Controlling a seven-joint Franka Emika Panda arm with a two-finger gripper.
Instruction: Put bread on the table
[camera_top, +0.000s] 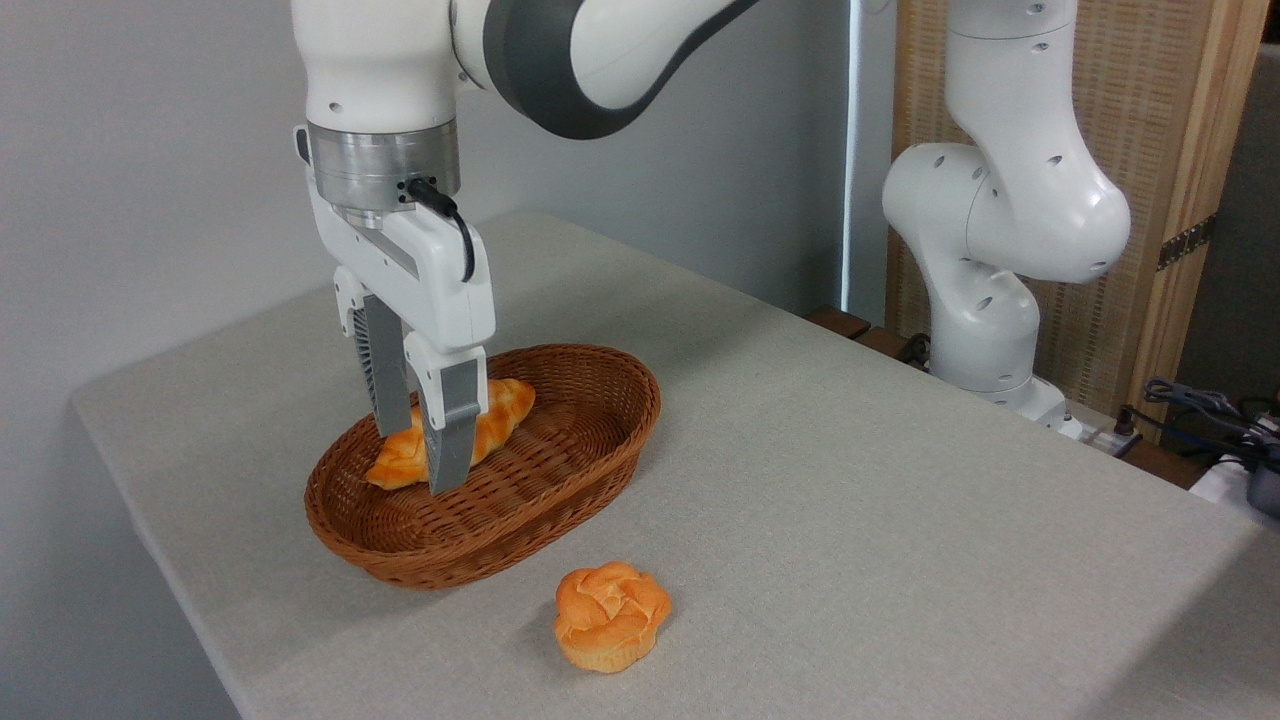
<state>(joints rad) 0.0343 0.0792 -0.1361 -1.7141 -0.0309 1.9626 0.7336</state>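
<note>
the tool (422, 462) hovers open above the bread (497, 412) inside the basket (560, 500); an off-centre grip could let it tilt and snag the rim.

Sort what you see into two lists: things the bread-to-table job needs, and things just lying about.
Needed: bread in the wicker basket; gripper, fingers open above it; table.

Lying about: flower-shaped bun; cables at right edge.
</note>
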